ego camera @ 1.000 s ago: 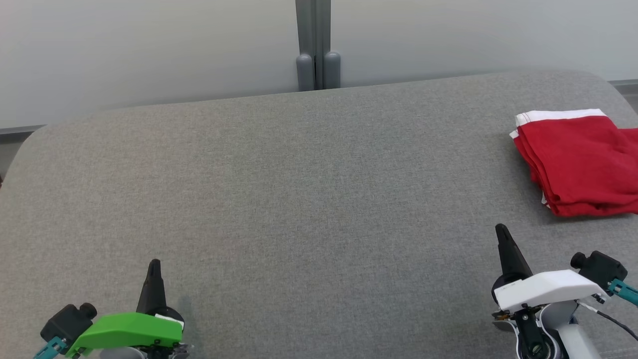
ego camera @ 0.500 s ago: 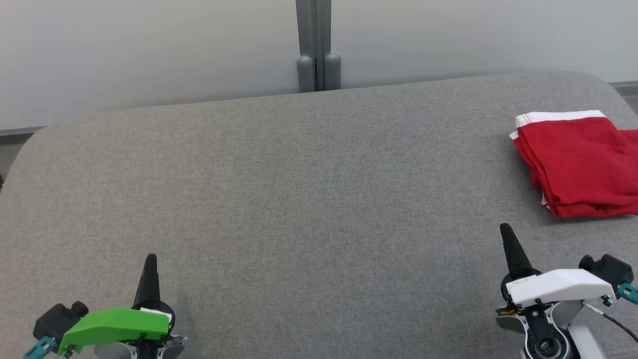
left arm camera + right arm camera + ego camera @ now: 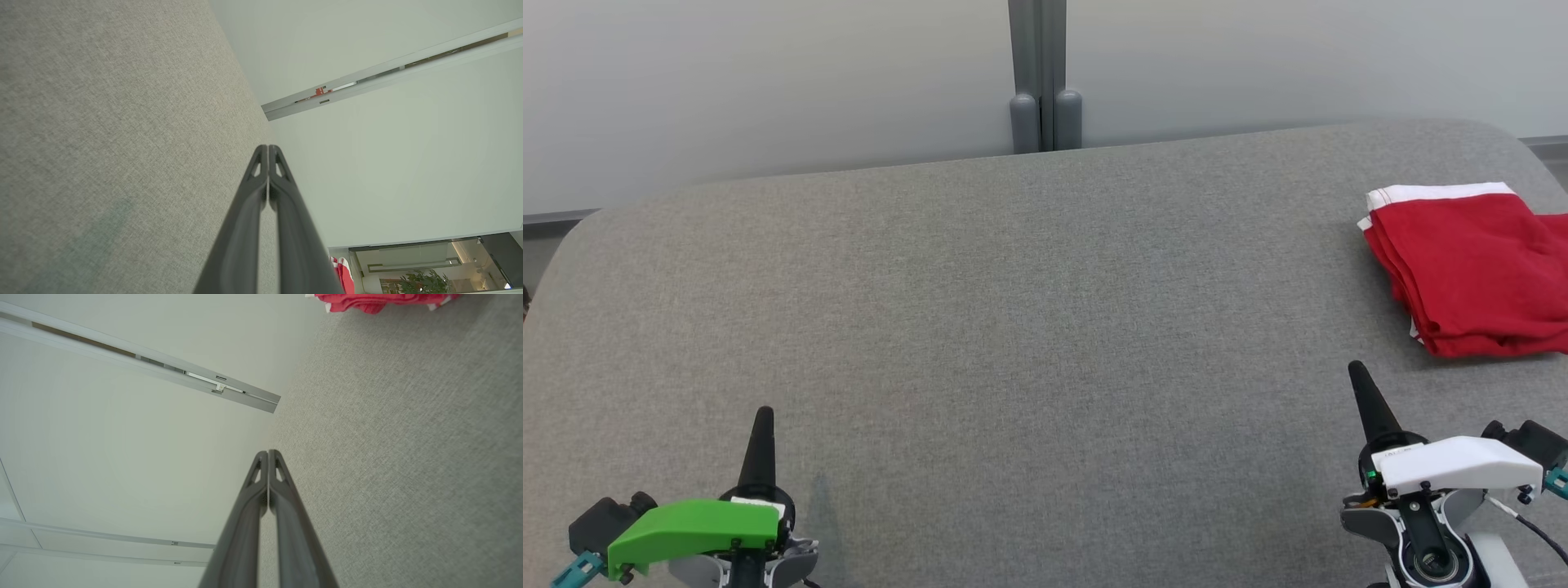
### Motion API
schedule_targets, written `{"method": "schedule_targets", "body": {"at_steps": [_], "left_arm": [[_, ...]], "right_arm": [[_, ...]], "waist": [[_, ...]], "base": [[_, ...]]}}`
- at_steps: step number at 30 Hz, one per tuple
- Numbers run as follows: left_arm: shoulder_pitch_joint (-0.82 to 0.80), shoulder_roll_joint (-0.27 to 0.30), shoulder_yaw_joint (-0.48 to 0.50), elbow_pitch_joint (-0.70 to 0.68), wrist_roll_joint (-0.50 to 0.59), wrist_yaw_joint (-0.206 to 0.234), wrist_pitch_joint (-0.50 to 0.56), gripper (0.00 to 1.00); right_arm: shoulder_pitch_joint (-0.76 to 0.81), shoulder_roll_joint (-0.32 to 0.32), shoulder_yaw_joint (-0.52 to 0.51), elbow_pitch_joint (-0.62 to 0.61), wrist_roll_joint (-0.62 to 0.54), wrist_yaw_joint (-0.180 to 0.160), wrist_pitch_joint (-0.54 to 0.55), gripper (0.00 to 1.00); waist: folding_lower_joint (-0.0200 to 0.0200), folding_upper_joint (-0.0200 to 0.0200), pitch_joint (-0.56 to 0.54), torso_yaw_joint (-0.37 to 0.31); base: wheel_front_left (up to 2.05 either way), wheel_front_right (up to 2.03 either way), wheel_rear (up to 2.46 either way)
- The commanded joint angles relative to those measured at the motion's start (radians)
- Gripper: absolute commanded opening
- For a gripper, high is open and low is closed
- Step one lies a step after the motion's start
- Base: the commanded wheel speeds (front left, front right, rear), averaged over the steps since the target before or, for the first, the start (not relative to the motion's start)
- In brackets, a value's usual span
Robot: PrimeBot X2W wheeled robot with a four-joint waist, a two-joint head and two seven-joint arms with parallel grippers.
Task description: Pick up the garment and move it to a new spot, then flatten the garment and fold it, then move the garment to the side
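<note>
Grey woven fabric covers the broad, round-cornered counter (image 3: 1029,310). A red folded cloth garment (image 3: 1470,269) with a white band along its far edge lies flat at the counter's far right. The frame edge cuts off part of it. Its stacked layers show along the near-left side.

The left hand (image 3: 761,425), with a green shell at the wrist, sits low left over the near part of the counter. Its two dark fingers are pressed together into a single point and hold nothing. It is well apart from the garment. In the left wrist view the fingers (image 3: 245,228) meet tip to tip, with grey fabric on one side and pale wall on the other.

The right hand (image 3: 1361,384), with a white shell, sits low right. It is likewise closed and empty, near the garment's near edge but not touching it. In the right wrist view the fingers (image 3: 245,522) are shut, and the garment's red edge shows at the top, beyond the tips.

Behind the counter stand pale wall panels (image 3: 768,82), with a dark grey upright post (image 3: 1037,73) between them.
</note>
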Motion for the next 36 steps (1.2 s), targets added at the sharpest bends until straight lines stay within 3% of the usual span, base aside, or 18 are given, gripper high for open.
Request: {"method": "schedule_targets", "body": {"at_steps": [1,36], "left_arm": [[-0.025,0.007,0.009,-0.009,-0.024,-0.008,0.007,0.00],[-0.048,0.007,0.058,-0.008,-0.271,-0.043,0.083,0.00]], "right_arm": [[-0.018,-0.005,-0.005,-0.012,0.025,-0.001,0.008,0.00],[-0.020,-0.005,-0.047,-0.026,0.311,0.000,0.086,0.00]], "waist": [[0.0000,0.0000,0.000,0.000],[0.0000,0.0000,-0.011,0.002]], "base": [[0.00,0.00,0.00],[0.00,0.00,0.00]]}}
